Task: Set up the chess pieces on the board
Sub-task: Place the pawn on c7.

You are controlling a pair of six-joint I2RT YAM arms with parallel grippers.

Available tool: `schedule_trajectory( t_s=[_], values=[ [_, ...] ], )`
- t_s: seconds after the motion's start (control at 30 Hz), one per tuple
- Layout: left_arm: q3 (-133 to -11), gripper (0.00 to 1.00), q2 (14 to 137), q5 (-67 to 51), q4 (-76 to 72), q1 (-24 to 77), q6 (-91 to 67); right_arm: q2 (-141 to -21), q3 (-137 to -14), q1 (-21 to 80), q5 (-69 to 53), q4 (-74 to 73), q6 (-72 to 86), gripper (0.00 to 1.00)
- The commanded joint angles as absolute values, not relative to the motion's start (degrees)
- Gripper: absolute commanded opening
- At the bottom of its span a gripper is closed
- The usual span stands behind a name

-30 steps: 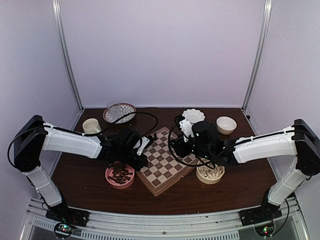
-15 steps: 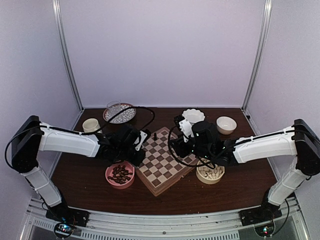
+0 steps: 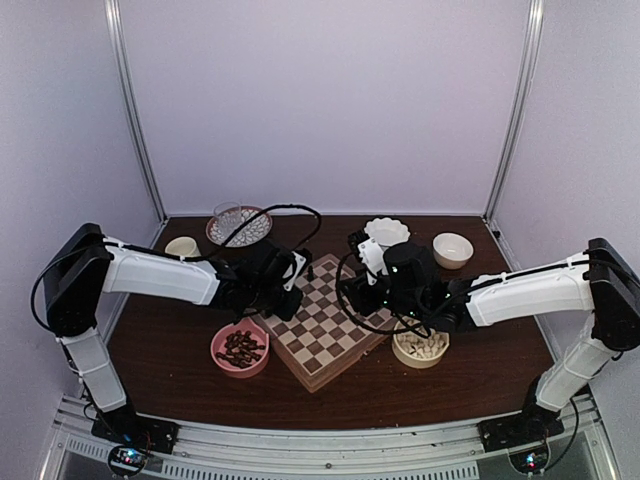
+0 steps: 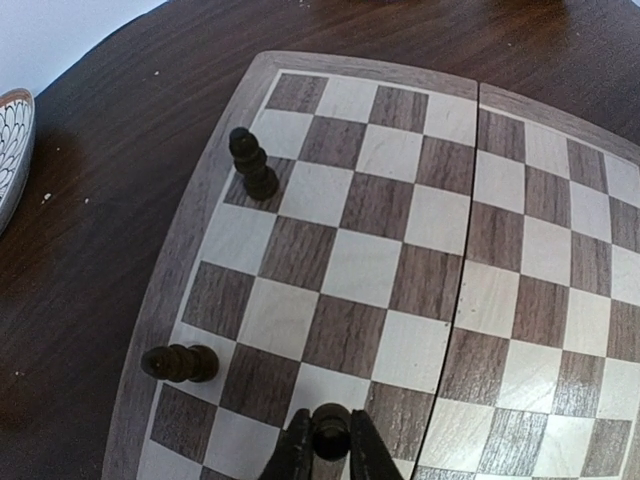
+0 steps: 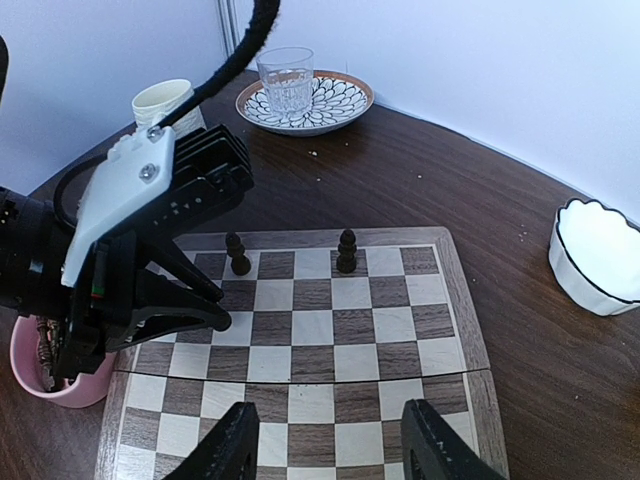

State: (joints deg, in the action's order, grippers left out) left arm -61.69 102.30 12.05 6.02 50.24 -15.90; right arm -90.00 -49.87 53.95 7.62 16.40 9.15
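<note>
The board (image 3: 330, 340) lies mid-table, its checks filling the left wrist view (image 4: 400, 210). Two dark chess pieces (image 4: 253, 165) (image 4: 180, 362) stand along its border row; the right wrist view shows them too (image 5: 347, 250) (image 5: 238, 255). My left gripper (image 4: 331, 455) is shut on a third dark chess piece (image 4: 331, 430), held just above a square near that row. From above, the left gripper (image 3: 292, 310) is over the board's left part. My right gripper (image 5: 335, 445) hangs open over the board's near rows, holding nothing; from above, it (image 3: 365, 292) is by the board's right side.
A pink bowl (image 3: 240, 348) of dark pieces sits left of the board. A tan bowl (image 3: 420, 347) of cream pieces sits right. At the back are a patterned plate with a glass (image 3: 238, 225), a cream cup (image 3: 182, 245), a white fluted bowl (image 3: 386, 231) and a cream bowl (image 3: 452, 249).
My left gripper has moved toward the back over the board's left part, carrying a dark piece. The right arm has stayed still.
</note>
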Motion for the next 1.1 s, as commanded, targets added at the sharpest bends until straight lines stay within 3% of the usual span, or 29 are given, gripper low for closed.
schedule_trajectory(
  t_s=[0.0,1.07],
  values=[
    [-63.46,0.15,102.74,14.42,4.56,49.58,-14.86,-88.77,-49.92,53.61,8.61,16.63,8.77,0.51],
    [-64.75,0.15,106.81,14.90,3.62,46.77,-13.32,-88.33,-49.92,53.67,8.31,16.24,8.71,0.51]
  ],
)
